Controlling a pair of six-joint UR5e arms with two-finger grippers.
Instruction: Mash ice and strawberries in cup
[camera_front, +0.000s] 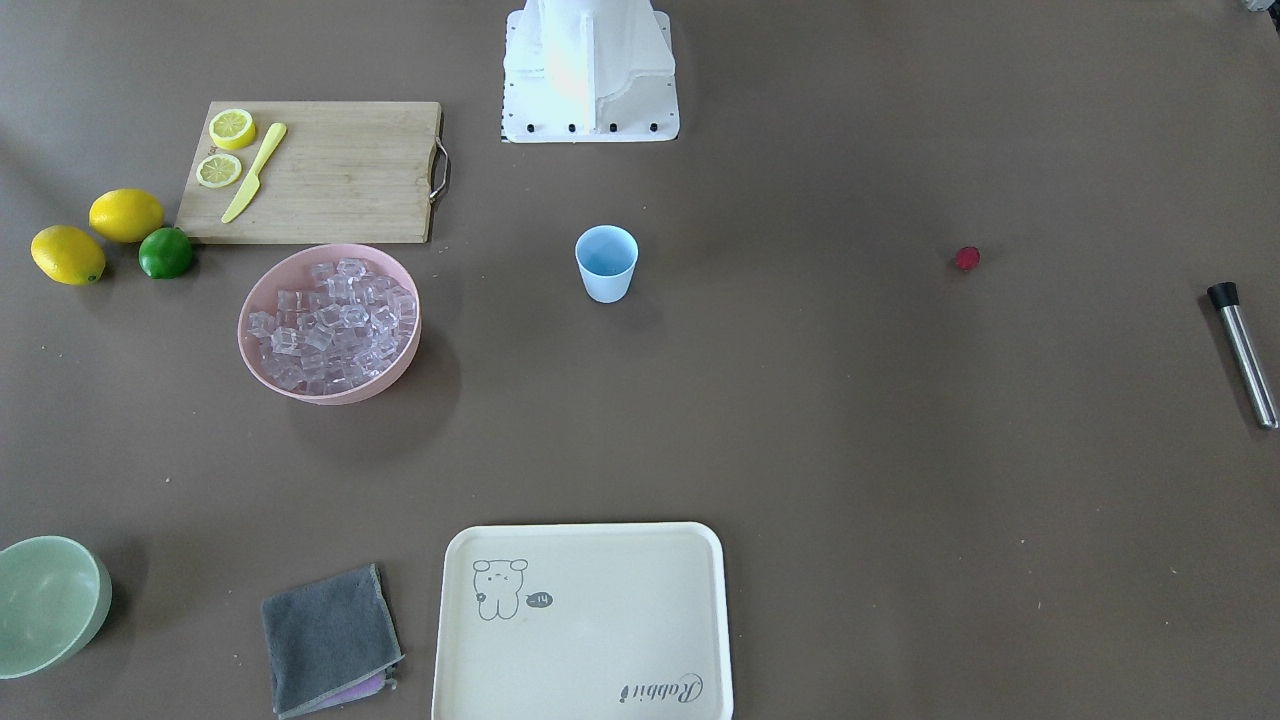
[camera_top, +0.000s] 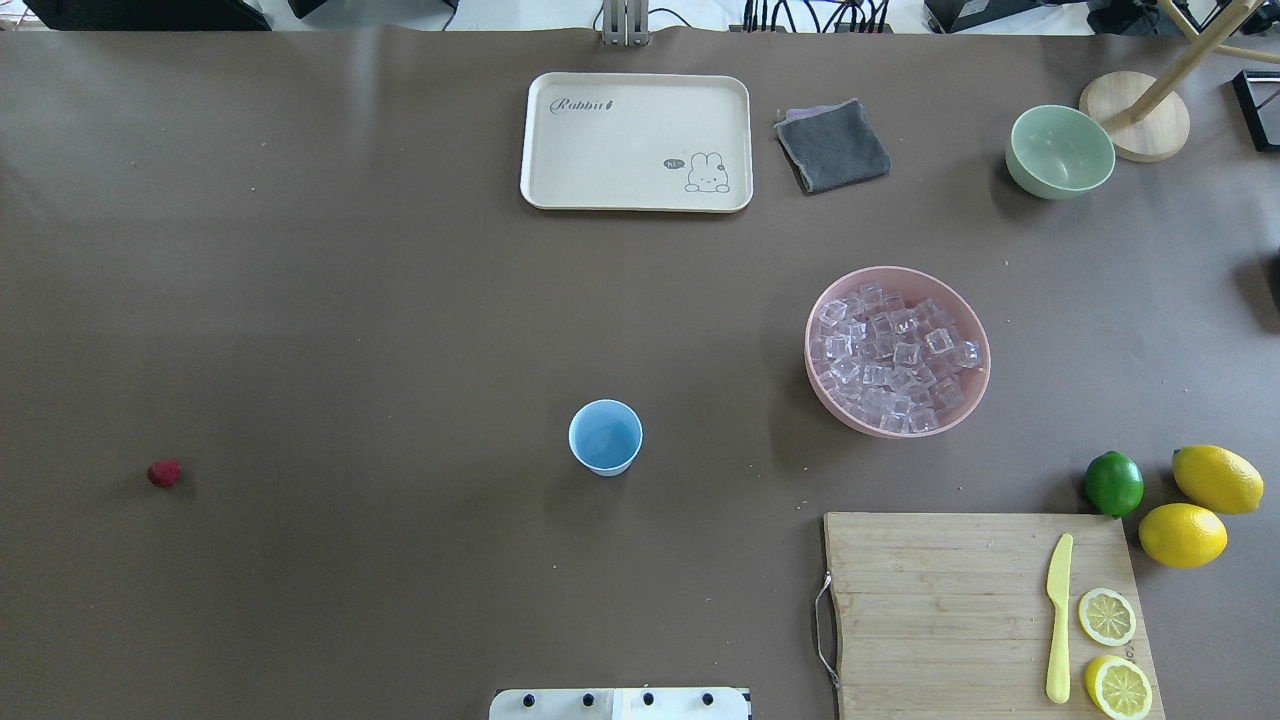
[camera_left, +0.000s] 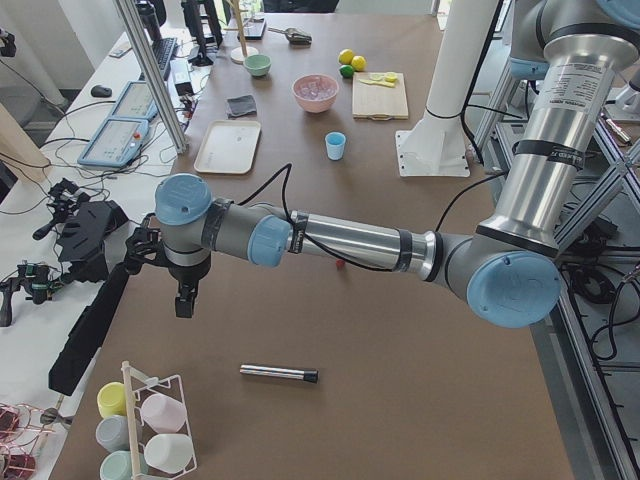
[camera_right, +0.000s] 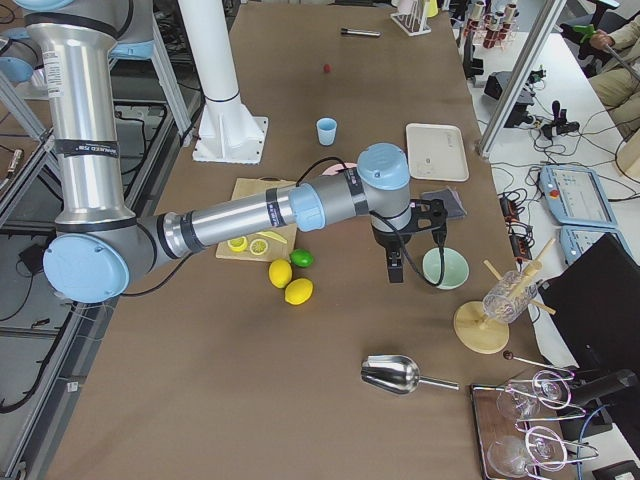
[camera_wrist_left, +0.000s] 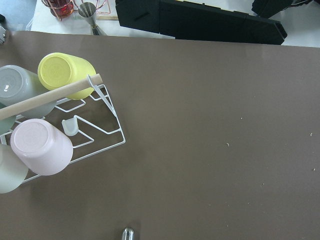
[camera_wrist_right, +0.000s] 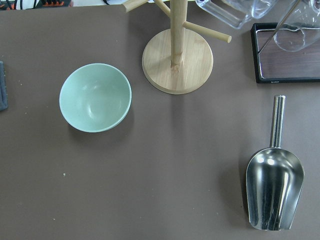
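One blue cup (camera_top: 605, 437) on a big brown table (camera_top: 350, 300).

The table is wide, with desks (camera_left: 110, 140) beside it. The cup stands in the middle, near the robot. The ice (camera_top: 895, 360) fills a pink bowl (camera_top: 897, 271) to its right, and the strawberry (camera_top: 164, 473) lies far left. The left gripper (camera_left: 185, 300) hangs well past the strawberry. The right gripper (camera_right: 396, 270) hangs by a green bowl (camera_right: 445, 268), well past the ice. Whether their fingers are apart or together, I cannot tell.
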